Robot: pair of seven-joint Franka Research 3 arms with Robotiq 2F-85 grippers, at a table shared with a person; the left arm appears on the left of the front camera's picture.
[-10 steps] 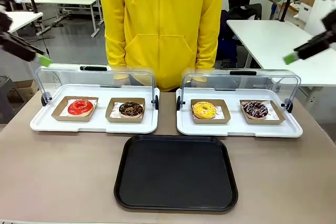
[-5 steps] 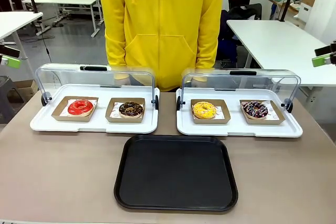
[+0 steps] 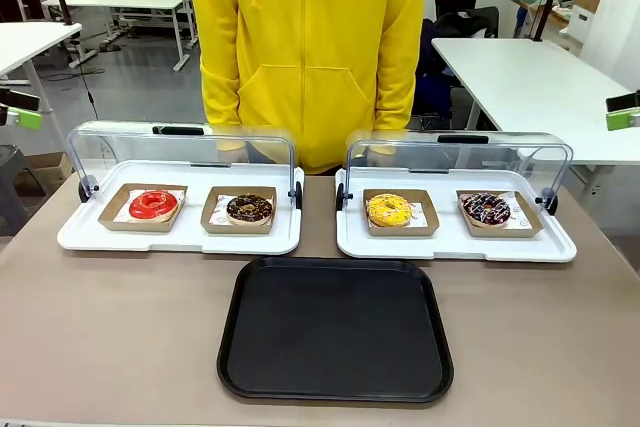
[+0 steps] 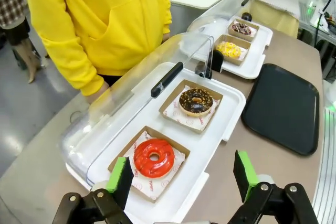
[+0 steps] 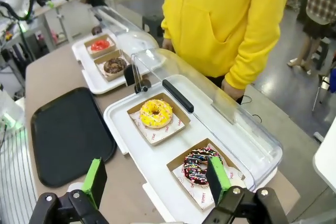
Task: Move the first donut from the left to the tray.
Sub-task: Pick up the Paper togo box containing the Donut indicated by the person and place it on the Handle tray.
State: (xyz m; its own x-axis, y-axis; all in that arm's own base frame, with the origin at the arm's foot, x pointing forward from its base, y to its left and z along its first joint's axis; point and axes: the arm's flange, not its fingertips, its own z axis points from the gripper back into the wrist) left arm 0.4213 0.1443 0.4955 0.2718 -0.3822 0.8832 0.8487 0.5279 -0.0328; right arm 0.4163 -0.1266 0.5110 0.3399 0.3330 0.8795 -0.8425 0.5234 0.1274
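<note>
The first donut from the left [image 3: 153, 204], a ring with glossy red icing, lies in a brown cardboard holder on the left white tray [image 3: 80, 236]. In the left wrist view the red donut [image 4: 154, 157] sits just beyond and below my left gripper [image 4: 182, 179], which is open and holds nothing. The black tray [image 3: 335, 327] lies bare at the table's near middle. My right gripper [image 5: 156, 180] is open too, hovering high beyond the right white tray's right end. In the front view a green pad [image 3: 24, 118] shows at the left edge and another green pad [image 3: 622, 118] at the right edge.
A chocolate donut [image 3: 249, 208] shares the left white tray. The right white tray [image 3: 360, 244] holds a yellow donut [image 3: 388, 209] and a sprinkled dark donut [image 3: 486, 209]. Both clear lids [image 3: 185, 152] stand raised at the back. A person in a yellow hoodie [image 3: 308, 47] stands behind them.
Both grippers have drawn outward to the picture's side edges, most of it in the first half second. The donuts, trays and person have not moved.
</note>
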